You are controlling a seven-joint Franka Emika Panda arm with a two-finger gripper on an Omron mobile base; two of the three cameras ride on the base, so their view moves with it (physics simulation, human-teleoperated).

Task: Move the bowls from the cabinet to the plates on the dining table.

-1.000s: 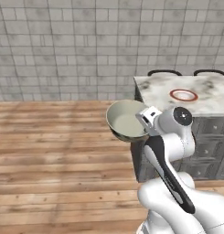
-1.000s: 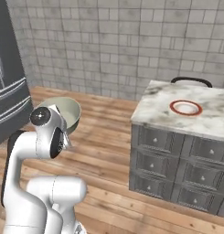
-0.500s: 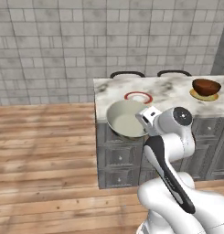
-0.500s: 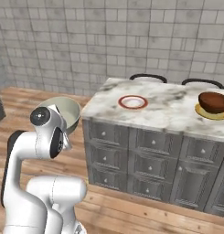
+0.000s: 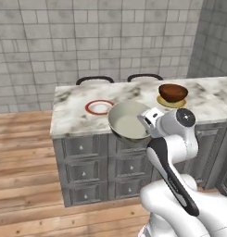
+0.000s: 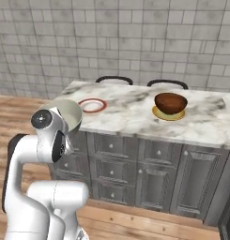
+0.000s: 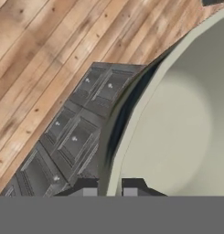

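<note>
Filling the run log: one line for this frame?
gripper: shut on cream bowl | brown bowl: on yellow plate | red-rimmed plate: bare

Kitchen-dining room: marble table (image 5: 78,99) with drawers (image 5: 82,146) sitting centre, chairs (image 6: 115,78) showing at 12 o'clock, tiled wall (image 5: 87,37), wood floor (image 5: 22,162).

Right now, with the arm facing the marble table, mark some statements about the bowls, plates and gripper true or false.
1. The brown bowl sits on the yellow plate. True.
2. The red-rimmed plate already holds a bowl. False: it is bare.
3. The gripper is shut on the cream bowl rim. True.
4. The cream bowl rests on the dining table. False: it is held up in front of it.
</note>
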